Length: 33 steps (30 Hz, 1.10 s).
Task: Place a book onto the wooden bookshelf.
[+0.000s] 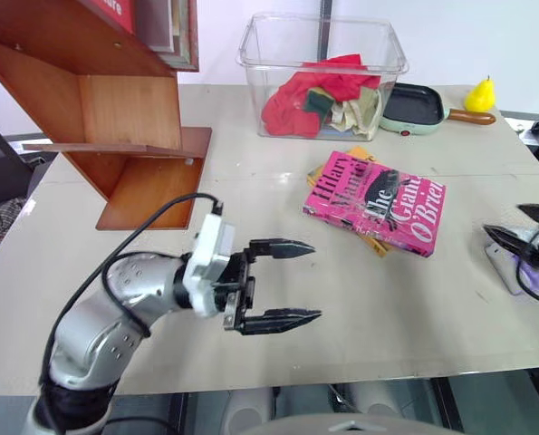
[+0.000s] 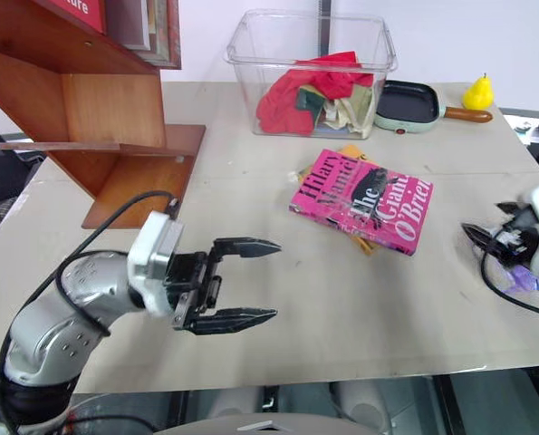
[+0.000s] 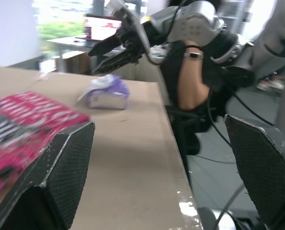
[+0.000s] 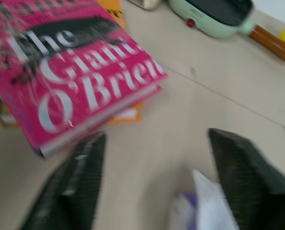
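The pink book (image 1: 375, 201) lies flat near the middle of the desk (image 1: 278, 263), resting on top of a thinner yellow-orange book (image 4: 120, 14) whose edges show beneath it. Toward the far edge stand a clear plastic bin (image 1: 322, 72) of crumpled cloths, a mint-green frying pan (image 1: 412, 107) and a yellow pear-shaped object (image 1: 480, 93). The wooden bookshelf (image 1: 115, 127) occupies the far left corner, its lowest board bare. A small white and purple packet (image 3: 106, 94) sits near the right edge, just beside the right gripper (image 2: 473, 234). Open desk surface lies between the book and the near edge. The left gripper (image 1: 292, 283) hovers over the near left part, pointing level toward the right, jaws spread wide and holding nothing. The right gripper, near the right edge and well apart from the book, has its jaws parted and empty. A person's arm (image 3: 188, 76) shows beyond the right edge.
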Available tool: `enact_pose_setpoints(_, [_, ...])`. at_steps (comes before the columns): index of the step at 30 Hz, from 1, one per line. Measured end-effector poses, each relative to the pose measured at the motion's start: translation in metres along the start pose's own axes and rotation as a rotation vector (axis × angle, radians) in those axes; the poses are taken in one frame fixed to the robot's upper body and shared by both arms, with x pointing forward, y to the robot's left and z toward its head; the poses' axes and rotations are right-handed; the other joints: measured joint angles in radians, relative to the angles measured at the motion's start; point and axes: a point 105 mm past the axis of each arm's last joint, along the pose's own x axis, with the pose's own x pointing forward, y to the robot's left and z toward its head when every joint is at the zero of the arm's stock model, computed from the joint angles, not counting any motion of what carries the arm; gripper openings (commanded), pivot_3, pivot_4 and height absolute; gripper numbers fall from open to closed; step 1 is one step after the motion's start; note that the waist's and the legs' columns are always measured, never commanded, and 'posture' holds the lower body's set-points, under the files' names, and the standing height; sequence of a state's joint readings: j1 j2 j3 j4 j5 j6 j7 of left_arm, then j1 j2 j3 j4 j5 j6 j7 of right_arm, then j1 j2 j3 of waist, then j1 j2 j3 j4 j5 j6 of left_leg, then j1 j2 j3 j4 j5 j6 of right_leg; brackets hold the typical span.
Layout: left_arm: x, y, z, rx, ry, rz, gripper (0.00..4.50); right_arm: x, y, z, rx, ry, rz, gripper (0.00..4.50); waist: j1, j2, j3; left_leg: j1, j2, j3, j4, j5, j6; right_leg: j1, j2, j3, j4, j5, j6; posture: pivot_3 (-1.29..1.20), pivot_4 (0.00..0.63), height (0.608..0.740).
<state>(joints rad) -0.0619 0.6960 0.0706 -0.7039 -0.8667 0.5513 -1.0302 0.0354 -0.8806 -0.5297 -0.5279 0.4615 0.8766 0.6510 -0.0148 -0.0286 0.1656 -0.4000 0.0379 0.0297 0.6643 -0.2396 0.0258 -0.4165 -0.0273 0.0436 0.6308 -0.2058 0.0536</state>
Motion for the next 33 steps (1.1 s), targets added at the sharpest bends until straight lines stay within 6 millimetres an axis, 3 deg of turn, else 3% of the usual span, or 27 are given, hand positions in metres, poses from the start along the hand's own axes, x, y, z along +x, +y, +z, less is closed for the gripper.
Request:
enact_pose_setpoints(4, [-0.004, -0.001, 0.002, 0.017, 0.01, 0.086, 4.5, 0.032, 0.005, -0.006, -0.021, 0.028, 0.009, 0.15, 0.003, 0.001, 0.001, -0.001, -0.001, 0.002, 0.0, 0.0, 0.0, 0.0, -0.004, 0.001, -0.001, 0.0, 0.0, 0.0, 0.15, 0.74])
enact_pose_setpoints(5, [-0.004, -0.001, 0.002, 0.023, 0.009, 0.093, 4.5, 0.038, 0.003, -0.003, -0.035, 0.02, 0.004, 0.07, 0.002, 0.002, 0.001, -0.001, -0.001, 0.002, 0.0, 0.0, 0.001, 0.0, -0.004, 0.001, -0.001, 0.0, 0.0, 0.0, 0.15, 0.74])
enact_pose_setpoints(7, [-0.002, 0.004, 0.005, 0.036, 0.006, 0.105, 4.5, 0.05, 0.001, 0.009, -0.067, -0.01, 0.009, 0.07, 0.002, 0.002, 0.001, -0.001, -0.001, 0.004, 0.0, 0.0, 0.001, 0.0, -0.004, 0.001, -0.002, 0.0, 0.0, 0.0, 0.15, 0.74])
enact_pose_setpoints(12, [0.001, 0.024, 0.001, 0.03, 0.007, 0.16, 4.5, 0.086, 0.009, 0.06, -0.217, -0.085, 0.154, 0.07, -0.006, 0.003, 0.002, 0.0, -0.001, 0.005, -0.001, -0.001, 0.002, -0.001, 0.0, 0.001, -0.002, 0.001, 0.0, 0.0, 0.15, 0.74])
enact_pose_setpoints(16, [-0.003, 0.034, -0.013, -0.005, 0.03, 0.249, 4.5, 0.12, -0.004, 0.076, -0.322, -0.044, 0.188, 0.07, -0.005, 0.003, 0.003, 0.0, -0.001, 0.006, -0.005, -0.001, 0.002, -0.002, 0.001, 0.002, -0.005, 0.003, -0.004, 0.0, 0.15, 0.74])
enact_pose_setpoints(20, [-0.015, 0.038, -0.031, -0.077, 0.043, 0.346, 4.5, 0.15, -0.022, 0.073, -0.395, 0.037, 0.193, 0.07, -0.003, 0.002, 0.003, -0.001, -0.001, 0.009, -0.01, -0.001, 0.002, -0.006, 0.0, 0.004, -0.005, 0.003, -0.004, 0.0, 0.15, 0.74])
enact_pose_setpoints(24, [-0.022, 0.035, -0.038, -0.102, 0.047, 0.385, 4.5, 0.163, -0.029, 0.066, -0.455, 0.1, 0.211, 0.07, -0.001, 0.003, 0.003, -0.004, -0.001, 0.01, -0.012, -0.001, 0.002, -0.009, -0.001, 0.005, -0.006, 0.003, -0.004, 0.0, 0.15, 0.74])
enact_pose_setpoints(28, [-0.024, 0.025, -0.044, -0.117, 0.052, 0.403, 4.5, 0.16, -0.041, 0.062, -0.491, 0.143, 0.208, 0.07, 0.0, 0.003, 0.003, -0.013, -0.001, 0.011, -0.011, -0.001, 0.002, -0.018, -0.003, 0.005, -0.005, 0.003, -0.004, 0.0, 0.15, 0.74])
enact_pose_setpoints(33, [-0.029, 0.023, -0.045, -0.106, 0.044, 0.425, 4.5, 0.156, -0.043, 0.062, -0.493, 0.122, 0.237, 0.07, -0.003, 0.003, 0.003, -0.014, -0.002, 0.012, -0.011, -0.001, 0.002, -0.019, -0.004, 0.005, -0.005, 0.003, -0.004, 0.0, 0.15, 0.74])
